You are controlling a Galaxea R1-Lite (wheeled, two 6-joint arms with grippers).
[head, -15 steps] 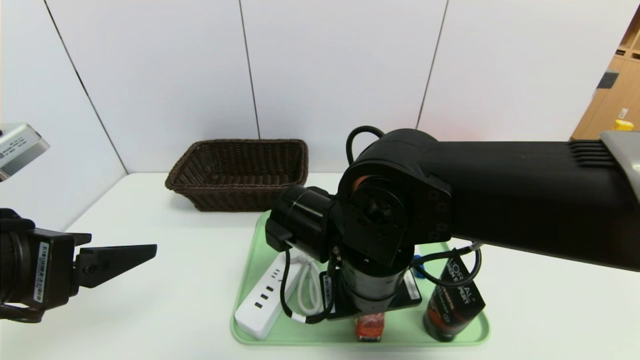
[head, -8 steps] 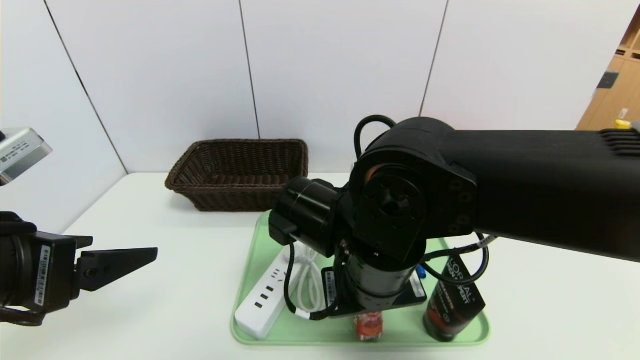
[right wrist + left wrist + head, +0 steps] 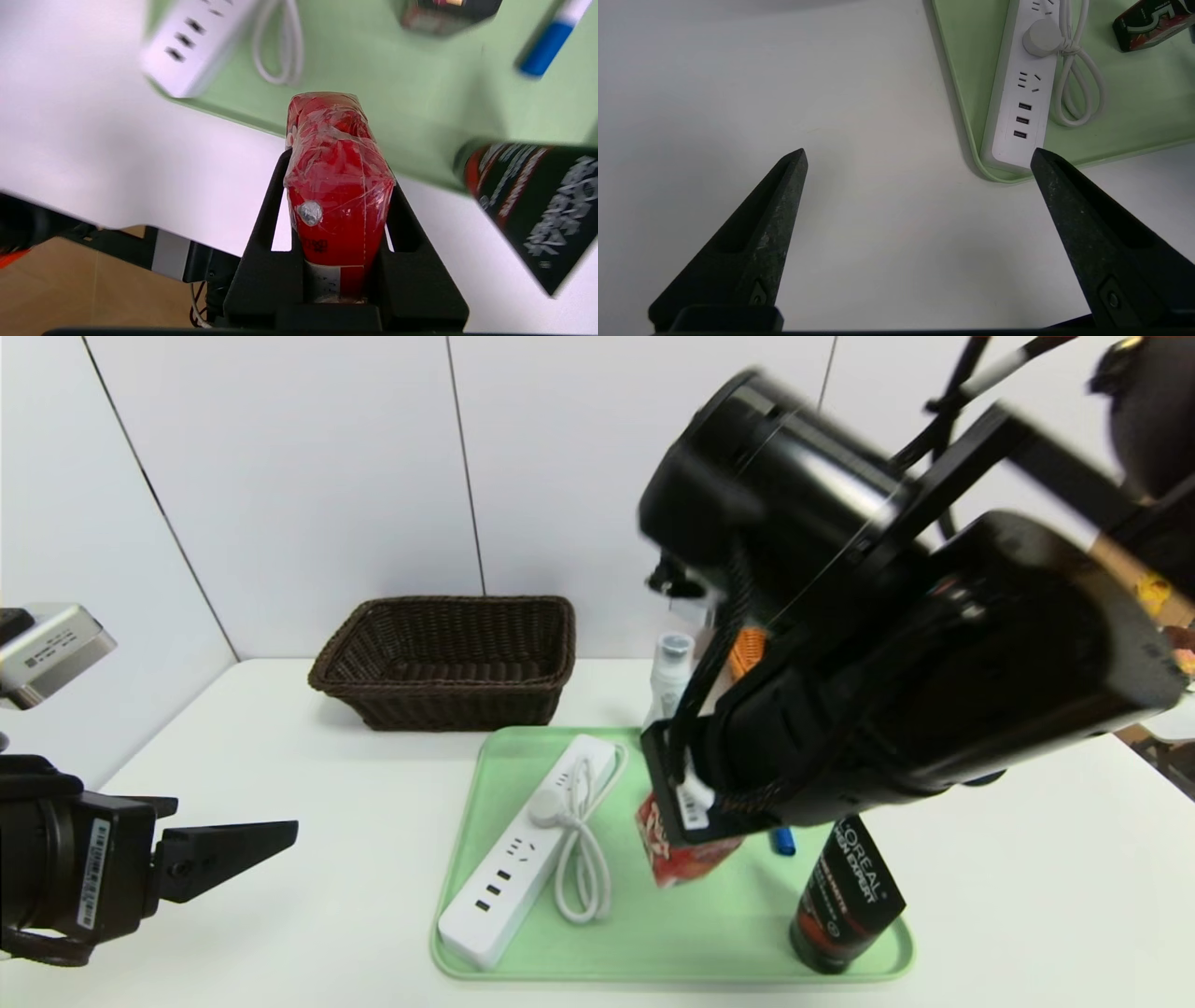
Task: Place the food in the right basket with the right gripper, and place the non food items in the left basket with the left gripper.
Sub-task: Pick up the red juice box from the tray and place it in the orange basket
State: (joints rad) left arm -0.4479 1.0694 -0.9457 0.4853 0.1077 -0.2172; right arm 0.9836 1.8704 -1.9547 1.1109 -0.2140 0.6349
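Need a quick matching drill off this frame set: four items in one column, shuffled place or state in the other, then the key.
Items:
1. red carton
2. power strip
3. L'Oreal tube
4. left gripper

Descriptions:
A. open over bare table, beside the tray's corner
B. standing at the tray's front right corner
C. clamped in the right gripper, lifted off the tray
D. lying along the tray's left side, cord coiled beside it

Pairs: 1-C, 2-D, 3-B, 4-A

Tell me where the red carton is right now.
The red carton is clamped in the right pincer, lifted above the green tray. In the head view it hangs between the power strip and the black tube.
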